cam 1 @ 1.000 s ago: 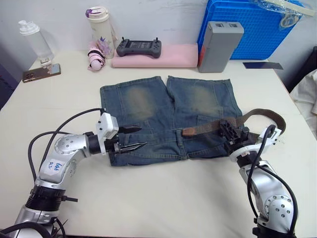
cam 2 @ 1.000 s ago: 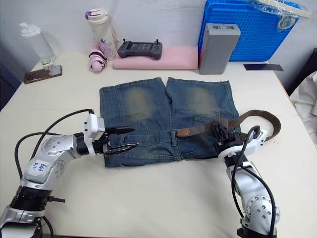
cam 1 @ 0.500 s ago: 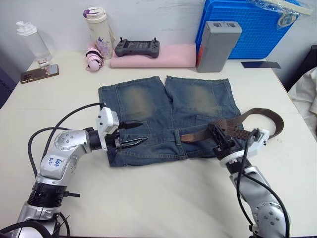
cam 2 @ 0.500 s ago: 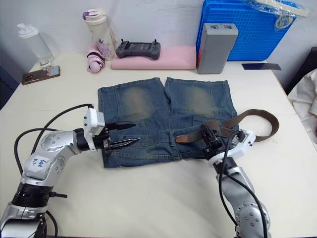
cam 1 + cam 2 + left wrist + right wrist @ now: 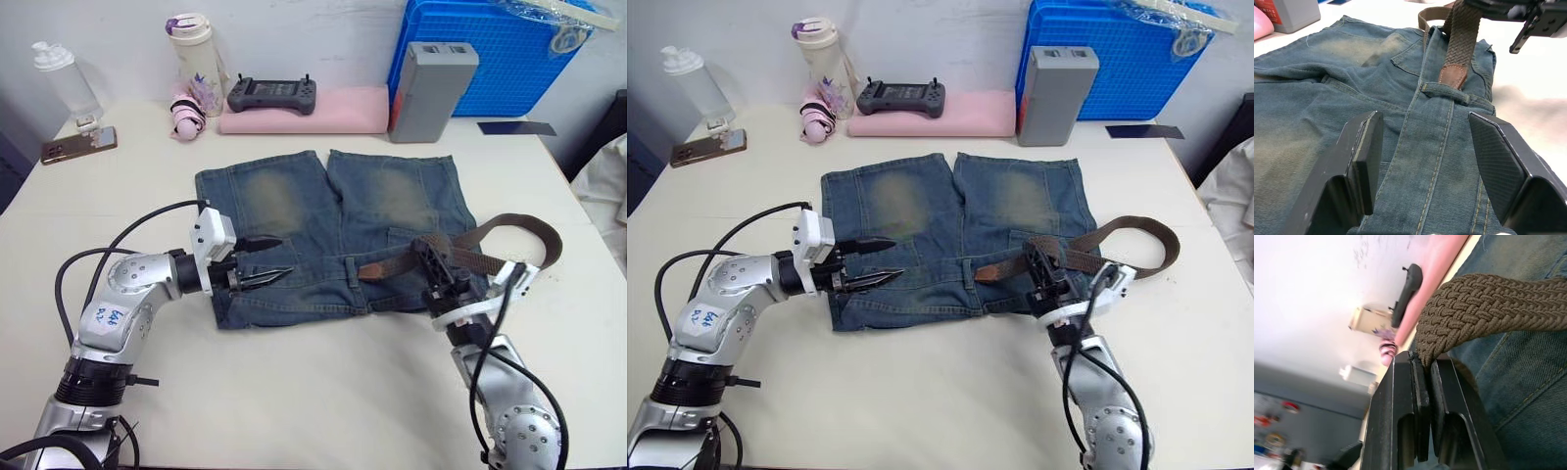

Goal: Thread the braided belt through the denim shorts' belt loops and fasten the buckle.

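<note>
Currently: braided belt [image 5: 490,235], brown woven, pinched in right gripper [image 5: 1042,277] over denim shorts [image 5: 323,225]; left gripper [image 5: 263,260] about half open; cream table [image 5: 323,392], wall apparently white.

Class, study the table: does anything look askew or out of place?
The belt loops off the right side of the shorts instead of following the waistband; its leather tip stops just short of a belt loop. Nothing is spilled or damaged.

Along your worktop's [image 5: 294,392] far edge: at 10 o'clock a clear bottle [image 5: 64,78] and phone [image 5: 78,144]; at 11, a tumbler [image 5: 196,49]; at 12, a controller [image 5: 271,94] on a pink pad [image 5: 333,113]; at 1, a grey box [image 5: 428,80] against a blue crate [image 5: 500,54].
</note>
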{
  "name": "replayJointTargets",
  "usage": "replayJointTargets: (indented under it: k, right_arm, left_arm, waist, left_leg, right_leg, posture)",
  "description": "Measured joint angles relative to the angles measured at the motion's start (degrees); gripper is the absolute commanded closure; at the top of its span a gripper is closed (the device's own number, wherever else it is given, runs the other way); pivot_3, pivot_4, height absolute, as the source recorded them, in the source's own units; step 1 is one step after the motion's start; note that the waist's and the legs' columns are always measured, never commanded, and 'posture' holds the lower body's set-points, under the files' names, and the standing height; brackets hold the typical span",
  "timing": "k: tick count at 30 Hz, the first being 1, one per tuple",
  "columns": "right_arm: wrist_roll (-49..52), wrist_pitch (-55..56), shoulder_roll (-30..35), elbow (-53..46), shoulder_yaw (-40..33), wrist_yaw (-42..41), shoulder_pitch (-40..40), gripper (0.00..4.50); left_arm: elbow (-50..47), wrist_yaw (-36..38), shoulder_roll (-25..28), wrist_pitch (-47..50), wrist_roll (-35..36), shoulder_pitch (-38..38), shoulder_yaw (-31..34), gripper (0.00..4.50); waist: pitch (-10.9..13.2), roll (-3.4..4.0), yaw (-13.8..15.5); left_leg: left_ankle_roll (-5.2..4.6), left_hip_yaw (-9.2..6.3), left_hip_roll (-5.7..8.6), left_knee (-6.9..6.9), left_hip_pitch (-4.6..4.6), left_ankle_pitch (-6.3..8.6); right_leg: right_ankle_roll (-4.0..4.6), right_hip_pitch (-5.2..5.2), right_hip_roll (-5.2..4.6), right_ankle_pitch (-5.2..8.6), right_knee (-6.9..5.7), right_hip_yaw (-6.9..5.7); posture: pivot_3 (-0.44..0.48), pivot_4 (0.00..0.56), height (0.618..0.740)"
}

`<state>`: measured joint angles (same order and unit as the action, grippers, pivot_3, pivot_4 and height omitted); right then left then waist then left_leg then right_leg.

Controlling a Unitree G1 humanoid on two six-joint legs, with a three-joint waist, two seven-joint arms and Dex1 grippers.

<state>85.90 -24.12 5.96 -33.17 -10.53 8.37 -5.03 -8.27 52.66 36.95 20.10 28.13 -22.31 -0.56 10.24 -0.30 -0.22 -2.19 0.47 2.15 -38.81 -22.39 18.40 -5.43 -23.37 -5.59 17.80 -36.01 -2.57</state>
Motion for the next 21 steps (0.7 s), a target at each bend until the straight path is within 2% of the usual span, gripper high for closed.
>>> replayJointTargets:
  k: [4, 8, 21]
  right_arm:
    - [6.36, -1.23, 0.38, 3.45, -1.17, -1.73, 0.07, 4.5]
    - [10.81, -2.69, 0.21, 10.58, -2.65, -6.99, 1.61, 4.5]
    - [13.76, -5.71, -0.93, 21.4, -5.65, -14.11, 7.22, 4.5]
  left_arm:
    - [0.1, 0.01, -0.6, 0.04, -0.27, -0.11, -0.01, 1.46]
    - [0.25, 0.01, -0.77, 0.78, -0.29, -0.14, 0.01, 1.46]
    - [0.21, 0.01, -0.71, 2.01, -0.33, 0.05, 0.55, 1.46]
  waist:
    - [0.0, 0.0, -0.04]
    - [0.0, 0.0, -0.06]
    - [0.0, 0.01, -0.07]
  left_leg:
    - [0.01, 0.01, -0.01, 0.02, 0.01, -0.01]
    - [0.0, 0.0, -0.01, 0.0, 0.02, 0.0]
    - [0.01, 0.01, -0.02, 0.03, 0.02, -0.01]
  right_leg:
    - [0.0, 0.0, 0.01, 0.0, 0.0, 0.0]
    - [0.0, 0.02, 0.0, 0.0, 0.0, 0.0]
    - [0.0, 0.0, 0.0, 0.0, -0.01, 0.0]
  posture:
    - [0.0, 0.15, 0.725]
    - [0.0, 0.15, 0.725]
    - [0.0, 0.15, 0.725]
